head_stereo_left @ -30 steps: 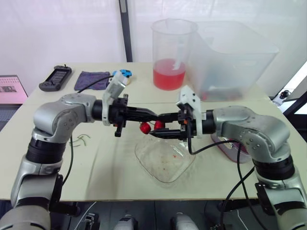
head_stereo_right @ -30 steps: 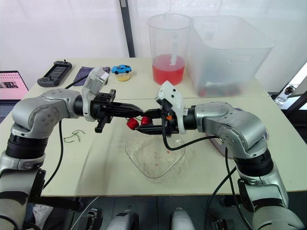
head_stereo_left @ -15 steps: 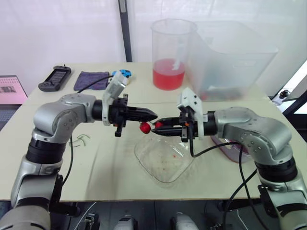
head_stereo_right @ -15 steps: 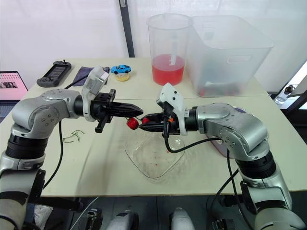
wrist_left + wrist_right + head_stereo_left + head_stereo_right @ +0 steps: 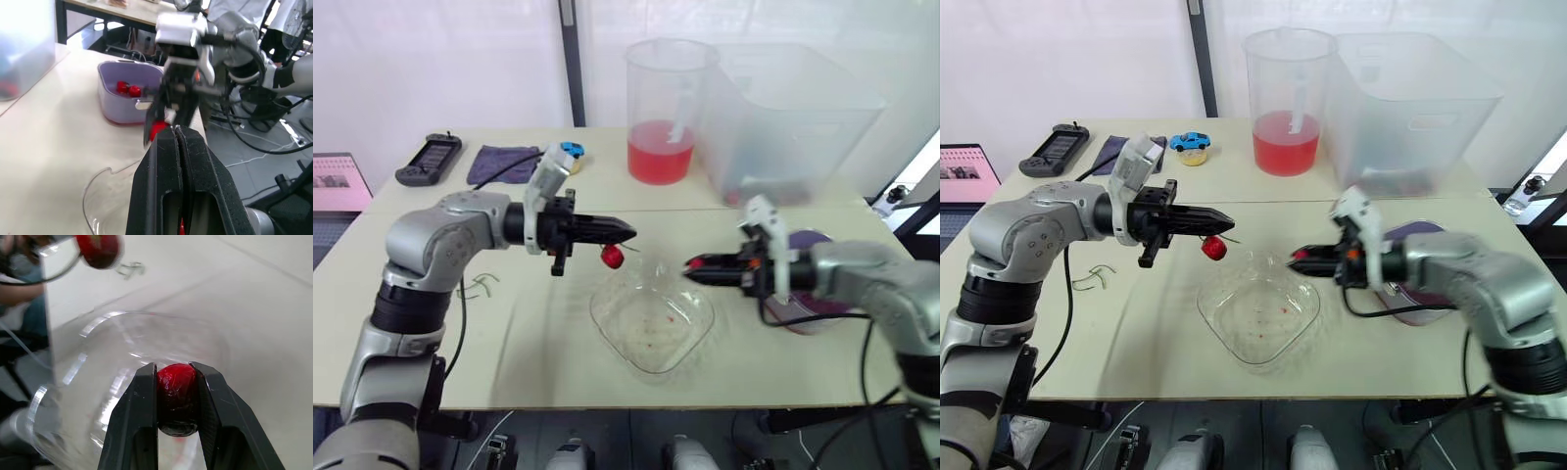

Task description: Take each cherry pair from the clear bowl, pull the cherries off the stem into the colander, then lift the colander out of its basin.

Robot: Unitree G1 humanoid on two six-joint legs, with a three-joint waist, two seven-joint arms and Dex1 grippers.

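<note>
Bright, even light. White curtain point(image 5: 460, 59) blown out across the top of both eye views. Faint soft shadows on the table point(image 5: 529, 343) under the arms. Small glare spots on the clear bowl point(image 5: 651, 318) rim, centre frame. Right arm point(image 5: 862, 279) smeared, right side of both eye views. Left wrist view: upper left washed out, middle and background blurred. Right wrist view: cherry point(image 5: 177, 394) crisp with specular highlights, upper part out of focus.
</note>
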